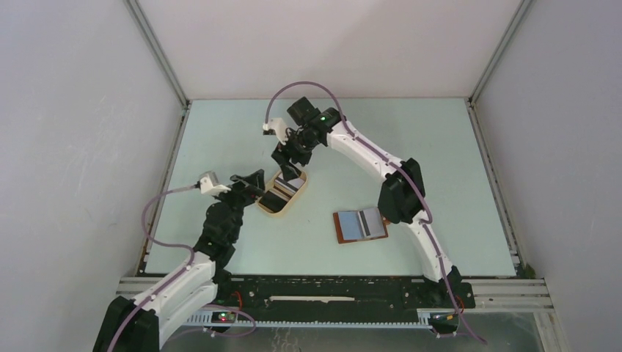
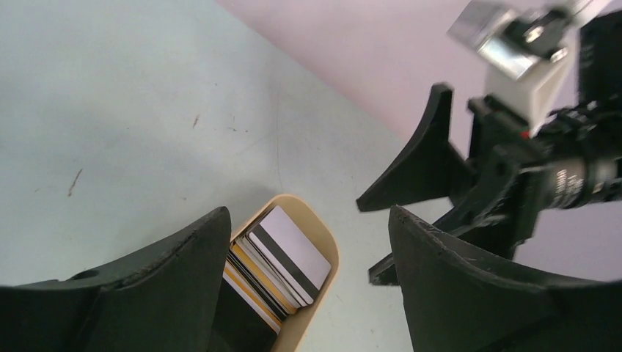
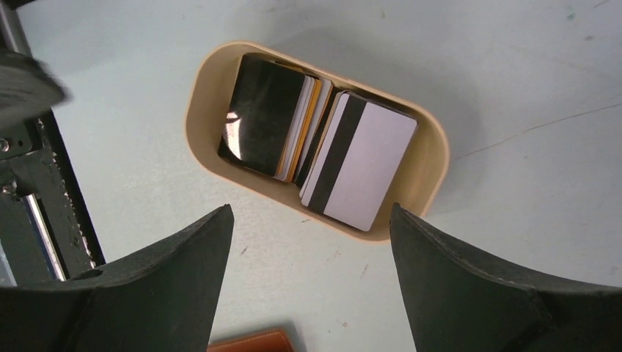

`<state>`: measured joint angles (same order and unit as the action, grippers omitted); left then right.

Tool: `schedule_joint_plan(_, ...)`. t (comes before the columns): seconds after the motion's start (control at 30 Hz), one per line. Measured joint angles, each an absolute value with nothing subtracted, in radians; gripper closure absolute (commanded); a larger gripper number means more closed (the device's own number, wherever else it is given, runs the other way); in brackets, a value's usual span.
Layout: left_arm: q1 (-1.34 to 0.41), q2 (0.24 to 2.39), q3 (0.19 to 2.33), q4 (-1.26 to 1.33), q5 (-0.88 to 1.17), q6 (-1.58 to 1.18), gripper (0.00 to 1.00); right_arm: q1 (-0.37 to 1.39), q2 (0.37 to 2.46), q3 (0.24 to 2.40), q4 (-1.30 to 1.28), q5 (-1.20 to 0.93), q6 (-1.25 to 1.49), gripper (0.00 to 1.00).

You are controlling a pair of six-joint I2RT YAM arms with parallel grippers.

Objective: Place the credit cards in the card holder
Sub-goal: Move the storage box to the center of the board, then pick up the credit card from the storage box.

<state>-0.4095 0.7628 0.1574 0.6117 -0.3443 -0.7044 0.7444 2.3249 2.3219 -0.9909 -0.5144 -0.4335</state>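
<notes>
The credit cards (image 3: 359,161) lie stacked in a tan oval tray (image 3: 425,187): a white card with a black stripe on top beside a black card (image 3: 260,121). The same stack (image 2: 290,257) shows in the left wrist view. The card holder (image 1: 342,229) lies open on the table right of the tray, with a bluish card and a grey card (image 1: 364,224) on it; its corner (image 3: 253,342) also shows. My left gripper (image 1: 253,185) (image 2: 308,213) hangs open at the tray's left end, empty. My right gripper (image 1: 290,167) (image 3: 309,209) hangs open over the tray, empty.
The two grippers are close together over the tray (image 1: 282,193); the right gripper's fingers (image 2: 433,158) fill the upper right of the left wrist view. White walls with metal frame rails enclose the pale green table (image 1: 411,147) on three sides.
</notes>
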Motion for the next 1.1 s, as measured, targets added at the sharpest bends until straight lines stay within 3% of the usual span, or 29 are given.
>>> schedule_joint_plan(0.4, -0.409, 0.649, 0.058, 0.677, -0.492, -0.805, 0.18, 0.775, 2.421, 2.352, -1.012, -0.422, -0.356, 0.14)
schedule_joint_plan(1.1, -0.409, 0.639, 0.058, 0.695, -0.506, -0.813, 0.18, 0.802, 2.516, 2.405, -0.974, -0.271, -0.315, 0.09)
